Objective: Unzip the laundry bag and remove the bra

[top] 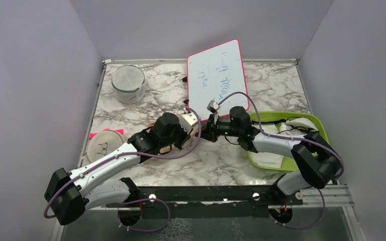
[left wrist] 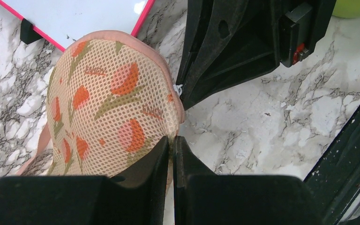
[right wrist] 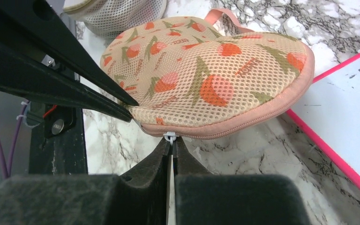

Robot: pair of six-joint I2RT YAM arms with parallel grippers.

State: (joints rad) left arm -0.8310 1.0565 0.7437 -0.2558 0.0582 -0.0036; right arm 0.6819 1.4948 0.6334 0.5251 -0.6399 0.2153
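Laundry bag (right wrist: pixel 206 79) is held up above the marble tabletop (top: pixel 271 85), right in the middle where the two arms meet. It's peach mesh with orange flowers and a pink trim, and one rounded end sits just beside the corner of the red-edged whiteboard (top: pixel 216 75). From above you barely see it because the left arm covers most of it.

Left jaws are closed tight on the bag's pink edge, pinching the fabric near the zip end. Right jaws come in from the opposite side and are squeezed together on the little white zip pull (right wrist: pixel 170 137), which sticks out of the trim at the bag's near edge in the right wrist view. So both sets of tips sit on the same stretch of rim, close to each other, nearly tip to tip.

The zip looks closed along the part I can see. A white mesh pouch (right wrist: pixel 117 14) sits near the far side of the bag.
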